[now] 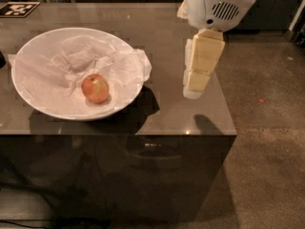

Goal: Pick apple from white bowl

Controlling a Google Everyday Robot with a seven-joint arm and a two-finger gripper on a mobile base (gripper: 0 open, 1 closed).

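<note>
Apple red-orange, yellowish patch. Bowl glossy white, paper white. Surface grey-brown. Hand cream, above surface near right edge, right of bowl.
</note>
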